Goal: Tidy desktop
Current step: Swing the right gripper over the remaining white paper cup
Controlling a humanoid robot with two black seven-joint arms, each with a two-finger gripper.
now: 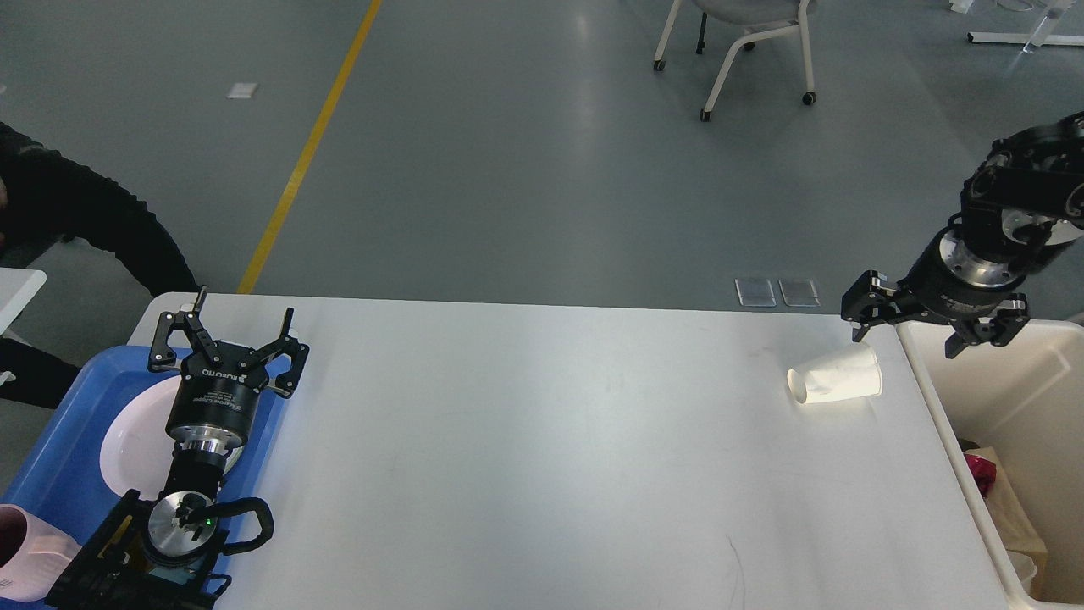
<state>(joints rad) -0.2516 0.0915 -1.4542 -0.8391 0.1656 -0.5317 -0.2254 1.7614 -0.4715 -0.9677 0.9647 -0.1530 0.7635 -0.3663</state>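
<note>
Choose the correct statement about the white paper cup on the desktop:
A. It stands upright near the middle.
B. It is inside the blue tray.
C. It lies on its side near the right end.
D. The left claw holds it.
C: the paper cup lies tipped over on the desktop, close to the cream bin, its mouth facing right.

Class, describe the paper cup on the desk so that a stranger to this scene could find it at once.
Start at the wide white desktop and go to its far right corner, beside the cream bin. There a white paper cup lies on its side, mouth pointing right, just below the open right pincer. It is the only loose thing lying on the bare desktop.
</note>
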